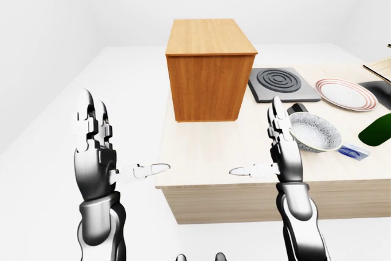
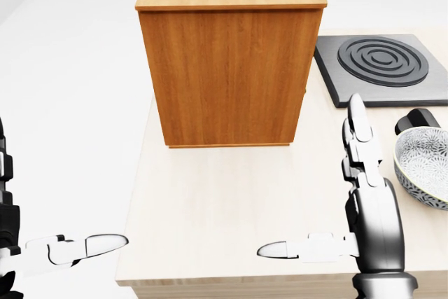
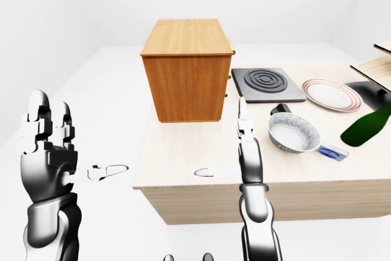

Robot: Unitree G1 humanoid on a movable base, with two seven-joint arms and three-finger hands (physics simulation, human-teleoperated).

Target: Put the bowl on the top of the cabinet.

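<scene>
**Both hands raised and empty, bowl waiting on the table**

On the pale wooden table (image 1: 201, 151) the wooden cabinet (image 1: 209, 71) stands upright near the left end, its flat top bare. To its right in the left-eye view lies a dark hob plate (image 1: 283, 84) with ring grooves, then a white plate (image 1: 344, 93) with a red rim. The patterned bowl (image 1: 314, 131) sits on the table below the hob, well apart from the cabinet, with a small blue-and-white object (image 1: 354, 150) just beside it and a green bottle (image 3: 365, 125) lying tilted at the right.

The right hand (image 1: 280, 145) is held upright just left of the bowl, fingers straight and together, thumb stuck out sideways to the left; it grips nothing. The left hand (image 1: 96, 145) is raised off the table's left edge over the white floor, fingers likewise upright, thumb pointing right, holding nothing.
</scene>
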